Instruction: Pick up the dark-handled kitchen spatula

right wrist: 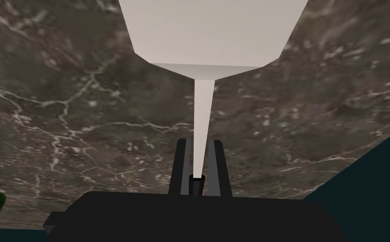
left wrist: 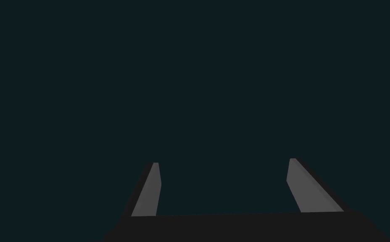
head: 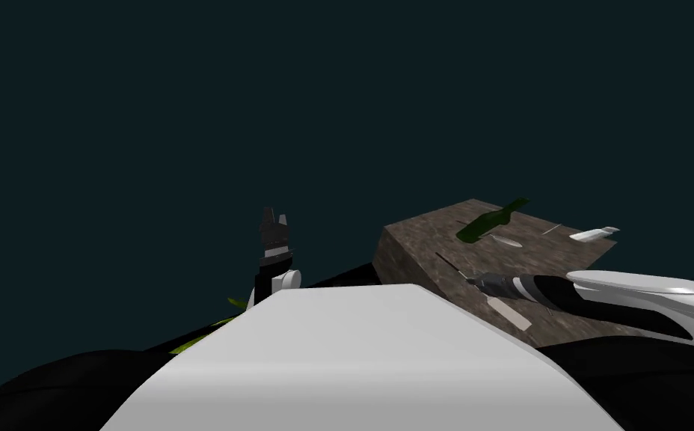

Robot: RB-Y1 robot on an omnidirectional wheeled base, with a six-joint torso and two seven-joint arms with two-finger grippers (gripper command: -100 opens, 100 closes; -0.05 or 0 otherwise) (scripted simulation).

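Two fingers (right wrist: 180, 168) of the right pincer (right wrist: 198, 145) clench the dark-handled spatula (right wrist: 206, 33) where handle meets thin neck, its pale blade pointing out across the veined brown desk (right wrist: 64, 105). Farther along the desk lies a dark green bottle (head: 487, 221). The left pincer (left wrist: 222, 161) is spread apart beside the desk.

head view overlooks stone counter (head: 420, 239); right wrist close above it

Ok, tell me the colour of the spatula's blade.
Off-white, the spatula's blade; the right wrist view shows it best, against the brown veined countertop.
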